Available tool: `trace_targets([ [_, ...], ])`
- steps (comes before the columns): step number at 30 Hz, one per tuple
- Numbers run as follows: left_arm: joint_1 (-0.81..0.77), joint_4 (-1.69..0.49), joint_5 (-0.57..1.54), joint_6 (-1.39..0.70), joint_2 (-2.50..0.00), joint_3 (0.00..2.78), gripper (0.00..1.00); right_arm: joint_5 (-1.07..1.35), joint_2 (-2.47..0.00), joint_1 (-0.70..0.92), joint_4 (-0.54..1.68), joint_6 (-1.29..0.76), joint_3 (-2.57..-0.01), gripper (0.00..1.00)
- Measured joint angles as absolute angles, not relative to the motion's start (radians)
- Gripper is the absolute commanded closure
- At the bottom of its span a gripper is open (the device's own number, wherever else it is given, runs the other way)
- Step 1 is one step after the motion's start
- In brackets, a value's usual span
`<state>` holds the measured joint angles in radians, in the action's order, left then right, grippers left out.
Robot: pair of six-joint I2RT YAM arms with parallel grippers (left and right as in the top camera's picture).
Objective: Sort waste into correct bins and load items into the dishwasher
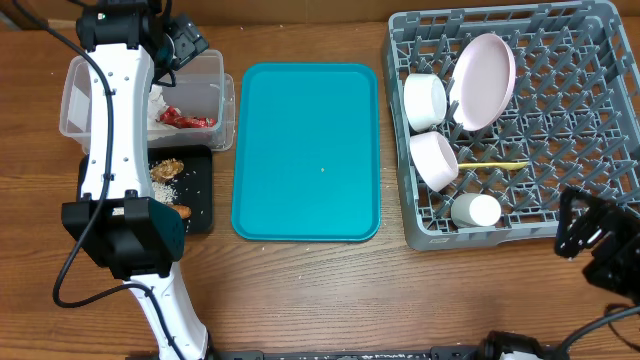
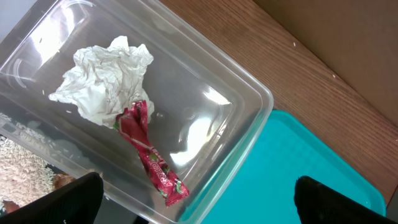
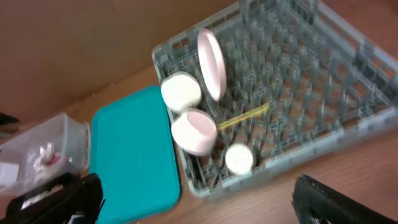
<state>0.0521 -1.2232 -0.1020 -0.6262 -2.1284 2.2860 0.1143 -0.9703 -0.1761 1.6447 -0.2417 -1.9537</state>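
The clear tub (image 1: 222, 75) holds the crumpled white napkin (image 2: 106, 81) and the red wrapper (image 2: 149, 152). My left gripper (image 2: 199, 202) is open and empty above the tub's far right side; overhead it is at the tub's far edge (image 1: 185, 45). The black tray (image 1: 200, 195) holds a brown food lump (image 1: 167, 167), rice grains (image 1: 165, 186) and a carrot stick (image 1: 181, 211). The grey dish rack (image 1: 590, 130) holds the plate (image 1: 485, 80), two bowls (image 1: 425, 100) (image 1: 435, 160), the cup (image 1: 475, 210) and the yellow spoon (image 1: 497, 165). My right gripper (image 1: 600, 240) is open and empty at the rack's front right.
A large teal tray (image 1: 305, 150) lies between the bins and the rack, with nothing on it. The left arm's white link (image 1: 120, 130) crosses over the tub and the black tray. Bare wooden table runs along the front edge.
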Motion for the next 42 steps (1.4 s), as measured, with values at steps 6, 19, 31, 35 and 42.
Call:
trace_targets([
  [6,0.052,-1.224,-0.102,-0.627,-2.128,2.286,0.0,0.116,-0.799,-0.176,1.179,-0.139,-1.639,0.0],
  [19,0.052,-1.223,-0.102,-0.627,-2.128,2.286,0.0,0.171,-0.303,-0.122,0.391,-0.104,-0.574,0.0],
  [31,0.052,-1.224,-0.102,-0.627,-2.128,2.286,0.0,0.205,-0.015,-0.117,0.239,-0.105,-0.214,0.0],
  [35,0.052,-1.224,-0.102,-0.627,-2.128,2.286,0.0,0.205,-0.015,-0.116,0.07,-0.105,-0.117,0.0],
  [42,0.052,-1.224,-0.102,-0.627,-2.128,2.286,0.0,0.205,-0.014,-0.103,0.056,-0.104,-0.019,0.0],
])
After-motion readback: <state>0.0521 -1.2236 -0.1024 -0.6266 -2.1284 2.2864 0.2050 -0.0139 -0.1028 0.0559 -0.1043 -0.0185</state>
